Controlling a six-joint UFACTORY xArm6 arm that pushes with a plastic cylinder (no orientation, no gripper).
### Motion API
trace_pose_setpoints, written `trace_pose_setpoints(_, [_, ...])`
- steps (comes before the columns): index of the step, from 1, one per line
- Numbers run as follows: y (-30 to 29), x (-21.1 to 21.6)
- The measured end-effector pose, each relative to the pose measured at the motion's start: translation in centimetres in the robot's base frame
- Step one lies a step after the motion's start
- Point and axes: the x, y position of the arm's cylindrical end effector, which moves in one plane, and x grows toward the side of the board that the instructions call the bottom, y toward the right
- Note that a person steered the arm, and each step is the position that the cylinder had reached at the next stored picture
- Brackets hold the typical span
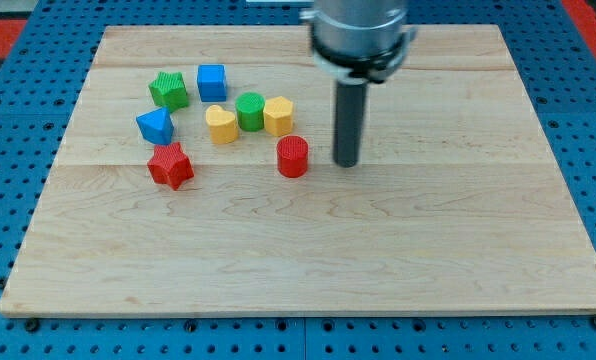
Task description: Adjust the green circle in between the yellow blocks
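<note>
Right now my tip [346,163] rests on the wooden board [308,260] a little right of centre in the upper half of the frame, at the end of a straight dark rod hanging from the grey arm housing at the top edge. No pincer exists on this rig, so spread or pressed together does not apply; the rod simply ends in a blunt point and holds nothing.

The green circle [250,111] sits in the upper middle-left of the frame, tucked between the two yellow blocks. The yellow heart [221,124] is just to its left and slightly lower, touching or nearly touching it; the yellow hexagon [278,115] is just to its right, also pressed close. The three form a tight, slightly bowed row.

Just to the left of my tip, with a small gap, stands the red cylinder [293,157], below the yellow hexagon. My tip is well to the right of the yellow-green row and lower than it, touching no block.

Further toward the frame's left lie four others: the blue cube [212,81] above the yellow heart, the green star [169,90] beside it, the blue triangle [155,126] below that, and the red star [170,165] lowest of the group.
</note>
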Motion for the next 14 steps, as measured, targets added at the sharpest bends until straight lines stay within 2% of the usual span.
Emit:
trace_pose_setpoints(1, [1.7,-3.9])
trace_pose_setpoints(2, [0.1,-8.1])
trace_pose_setpoints(3, [-6.0,-12.6])
trace_pose_setpoints(4, [-11.8,-12.5])
trace_pose_setpoints(5, [-14.0,-9.1])
trace_pose_setpoints(6, [-17.1,-7.5])
trace_pose_setpoints(8, [-12.7,-8.5])
trace_pose_setpoints(9, [-13.6,-10.4])
trace_pose_setpoints(10, [-8.8,-9.5])
trace_pose_setpoints(11, [-9.7,-8.6])
trace_pose_setpoints(14, [-7.4,-7.3])
